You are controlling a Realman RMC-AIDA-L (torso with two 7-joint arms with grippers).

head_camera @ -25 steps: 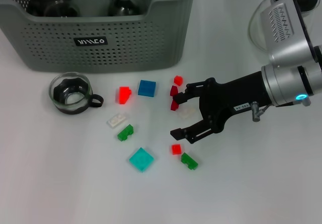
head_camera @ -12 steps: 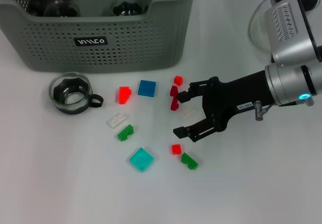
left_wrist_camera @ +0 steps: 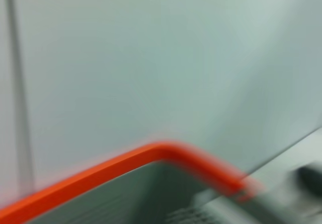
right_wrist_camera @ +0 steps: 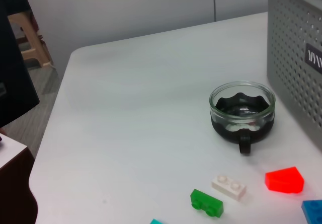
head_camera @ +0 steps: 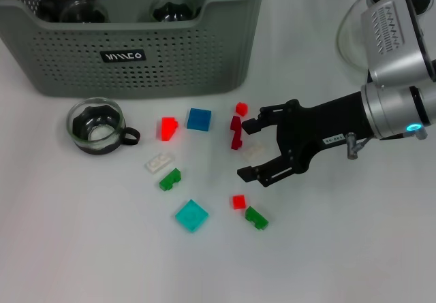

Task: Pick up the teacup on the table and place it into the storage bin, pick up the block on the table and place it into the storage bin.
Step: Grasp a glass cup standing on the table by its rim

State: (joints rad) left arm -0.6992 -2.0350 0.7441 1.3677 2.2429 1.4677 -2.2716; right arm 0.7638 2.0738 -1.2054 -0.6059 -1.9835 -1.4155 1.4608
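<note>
Bin (head_camera: 136,51), grey-green and perforated, stands at the far left of the table (head_camera: 340,248) with dark glassware inside, and the right arm (head_camera: 402,78) reaches in from the right with its gripper (head_camera: 255,150) spread wide, one finger on each side of a pale clear block (head_camera: 253,151) lying on the table. Nearer the bin's front wall sits the teacup (head_camera: 99,124), a glass cup with a dark insert and black handle, well apart from the gripper. Small blocks lie scattered between them: teal (head_camera: 191,215), blue (head_camera: 199,119), orange-red (head_camera: 167,127), white (head_camera: 159,162), two green (head_camera: 169,179), and dark red (head_camera: 236,132); the left gripper is out of sight.
</note>
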